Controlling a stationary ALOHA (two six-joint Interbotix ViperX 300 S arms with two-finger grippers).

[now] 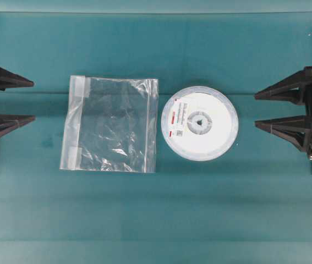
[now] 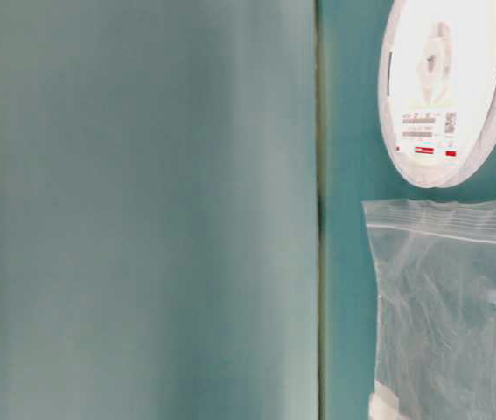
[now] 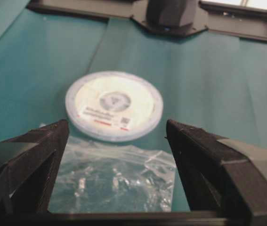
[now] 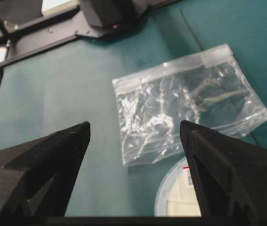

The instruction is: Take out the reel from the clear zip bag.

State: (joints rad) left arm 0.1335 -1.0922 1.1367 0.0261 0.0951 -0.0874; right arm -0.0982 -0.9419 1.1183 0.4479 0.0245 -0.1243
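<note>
The reel (image 1: pixel 200 122) was seen lying flat on the teal bench (image 1: pixel 156 220), outside the clear zip bag (image 1: pixel 110 124) and just beside its right edge. The bag was laid flat and crinkled, left of the reel. The left hand (image 1: pixel 33 100) and the right hand (image 1: pixel 256 110) were held spread apart, gripping nothing, at opposite bench edges.
</note>
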